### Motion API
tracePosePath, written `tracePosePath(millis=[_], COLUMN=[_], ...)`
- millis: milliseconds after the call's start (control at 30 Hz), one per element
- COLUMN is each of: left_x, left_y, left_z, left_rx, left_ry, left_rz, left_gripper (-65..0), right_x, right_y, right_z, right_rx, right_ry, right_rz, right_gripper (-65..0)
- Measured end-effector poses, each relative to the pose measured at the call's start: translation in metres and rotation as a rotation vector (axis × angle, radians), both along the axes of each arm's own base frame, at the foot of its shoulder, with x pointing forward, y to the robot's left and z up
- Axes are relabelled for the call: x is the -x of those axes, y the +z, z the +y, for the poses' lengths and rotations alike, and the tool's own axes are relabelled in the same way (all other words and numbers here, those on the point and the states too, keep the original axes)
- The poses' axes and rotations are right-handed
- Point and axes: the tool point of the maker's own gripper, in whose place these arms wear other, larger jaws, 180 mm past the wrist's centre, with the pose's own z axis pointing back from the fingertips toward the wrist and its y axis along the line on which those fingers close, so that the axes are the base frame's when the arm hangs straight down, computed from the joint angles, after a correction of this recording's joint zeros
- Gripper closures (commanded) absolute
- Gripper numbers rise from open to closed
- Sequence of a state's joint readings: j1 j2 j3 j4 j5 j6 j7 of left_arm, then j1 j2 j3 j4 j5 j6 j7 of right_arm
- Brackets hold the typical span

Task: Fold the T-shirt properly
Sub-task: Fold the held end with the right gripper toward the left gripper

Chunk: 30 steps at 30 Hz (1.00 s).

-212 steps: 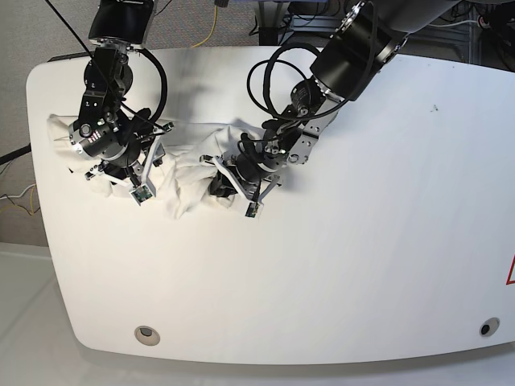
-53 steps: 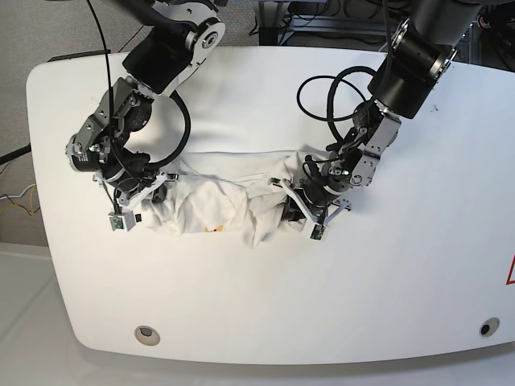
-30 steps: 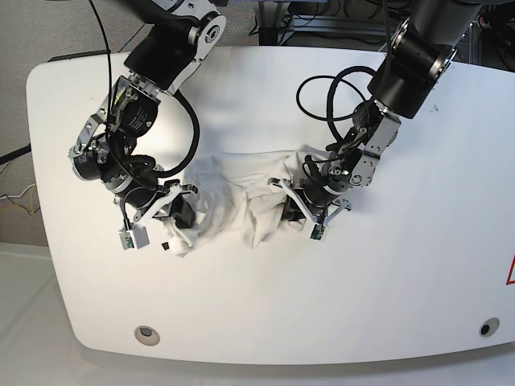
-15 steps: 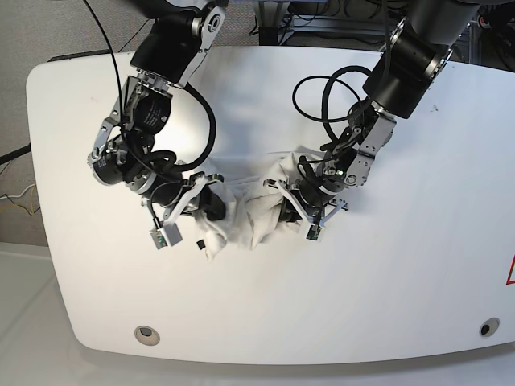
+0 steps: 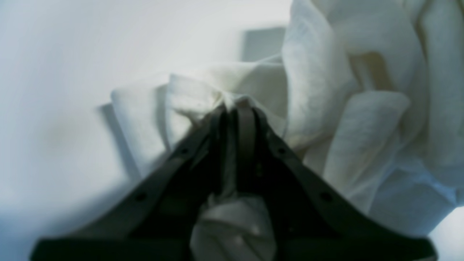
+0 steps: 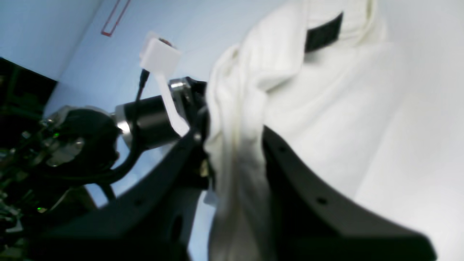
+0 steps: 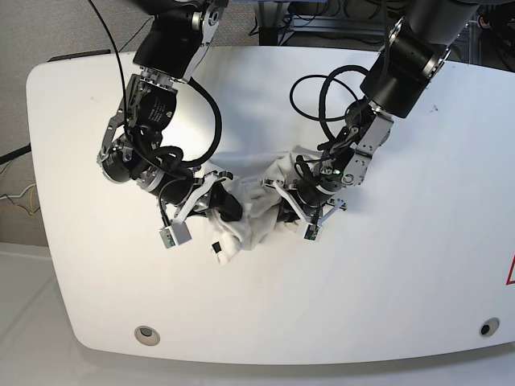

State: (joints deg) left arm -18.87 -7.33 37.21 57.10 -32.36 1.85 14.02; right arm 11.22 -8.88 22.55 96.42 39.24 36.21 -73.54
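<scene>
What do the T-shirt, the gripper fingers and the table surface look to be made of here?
T-shirt: soft white woven or knit cloth, likely cotton; it bunches into limp folds with a faint weave in the left wrist view.
Gripper fingers: matte black, apparently moulded plastic, with small holes along their sides.
Table: smooth, slightly glossy white top, probably laminate or painted board; it shows soft glare and no grain.

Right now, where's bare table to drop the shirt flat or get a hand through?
Free: the wide stretch of table on the base view's right of the left claw, and the near strip above the two edge holes. Crowded: the centre, where the bunched T-shirt sits pinched between the left claw and the right claw, cables looping above.
</scene>
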Motion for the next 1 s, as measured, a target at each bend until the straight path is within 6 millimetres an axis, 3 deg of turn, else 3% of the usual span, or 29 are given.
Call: tracePosePath(millis=[333,633,800,1000], left_x=[0.001,0.001,0.001,0.002], left_y=[-0.001,-0.001,-0.001,-0.001], left_z=[0.0,-0.001,-0.001,-0.001], left_rx=[0.001,0.004,0.006,0.005], left_ry=[0.003,0.004,0.003,0.004], left_rz=[-0.007,-0.008,-0.008,-0.007], left_gripper=[-5.8,-5.8,-5.8,-6.0], right_x=[0.004,0.01,0.01,0.01], right_y=[-0.006,-0.002,0.002,-0.014], right_z=[0.007,0.04,0.048,0.054], right_rx=[-0.085,-0.07,-0.082,-0.116], right_ry=[-0.007,0.101,0.113,0.117], right_rz=[0.008,-0.002,-0.022,0.031], right_gripper=[0.0,0.0,0.0,0.0])
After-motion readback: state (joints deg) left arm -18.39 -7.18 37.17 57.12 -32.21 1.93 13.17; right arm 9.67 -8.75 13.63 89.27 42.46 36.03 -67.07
